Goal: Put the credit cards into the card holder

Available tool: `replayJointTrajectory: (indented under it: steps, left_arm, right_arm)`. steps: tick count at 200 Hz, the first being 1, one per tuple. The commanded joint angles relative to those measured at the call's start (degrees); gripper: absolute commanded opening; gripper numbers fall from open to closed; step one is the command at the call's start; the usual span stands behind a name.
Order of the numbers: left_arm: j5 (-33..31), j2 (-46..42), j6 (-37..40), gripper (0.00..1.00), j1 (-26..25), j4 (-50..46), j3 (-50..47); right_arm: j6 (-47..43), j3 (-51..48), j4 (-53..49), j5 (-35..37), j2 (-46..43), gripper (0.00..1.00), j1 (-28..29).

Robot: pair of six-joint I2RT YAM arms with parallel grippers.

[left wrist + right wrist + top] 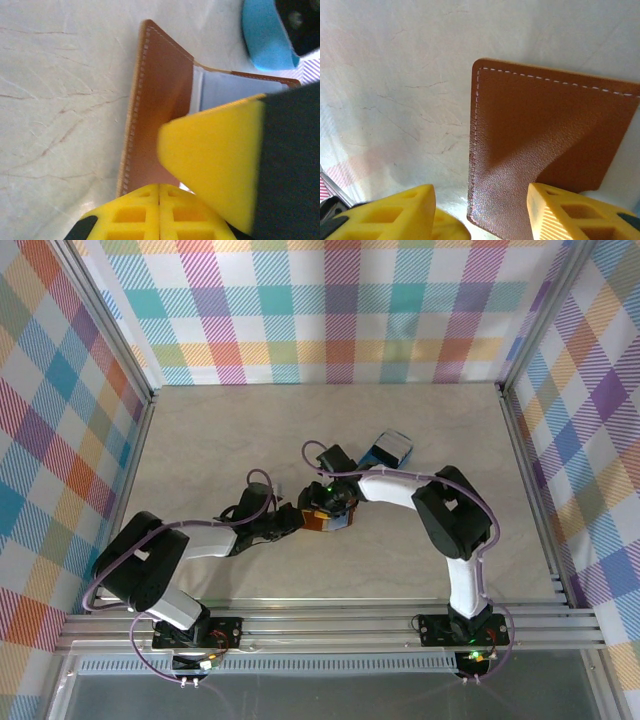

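Note:
The card holder [160, 95] is a brown leather wallet standing open on the table, its pale grey-blue lining facing right. My left gripper [159, 197] is shut, its fingertips meeting at the lower edge of the brown flap. In the top view it sits at the left side of the card holder [318, 523]. My right gripper [480, 212] is open, and a corner of the card holder [545, 135] lies between its fingers. One of its yellow fingers [215, 160] crosses the left wrist view. From above, the right gripper [332, 508] hangs over the wallet. The credit cards are in the blue tray.
A blue rounded plastic tray [388, 449] lies just behind and to the right of the wallet, also seen as the blue tray [265, 40] in the left wrist view. Pale marbled tabletop [220, 440] spreads around, bounded by metal rails and checked walls.

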Motion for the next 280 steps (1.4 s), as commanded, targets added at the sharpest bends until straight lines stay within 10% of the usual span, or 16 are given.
replayJointTrajectory:
  steps: [1, 160, 280]
  left_arm:
    - [-2.1, 1.7, 0.8, 0.07, -0.5, 3.3, -0.8]
    - [-0.6, 6.3, -2.1, 0.08, -2.7, 6.8, -1.7]
    - [-0.6, 7.5, -3.0, 0.09, -3.7, 8.1, -1.6]
  right_arm:
    - [-2.3, -1.6, 0.4, 0.2, -4.9, 0.54, -0.2]
    - [-9.4, -5.4, -16.8, 22.6, -14.0, 0.63, -1.2]
    - [-10.1, -5.1, -15.5, 19.5, -9.2, 0.64, -2.4]
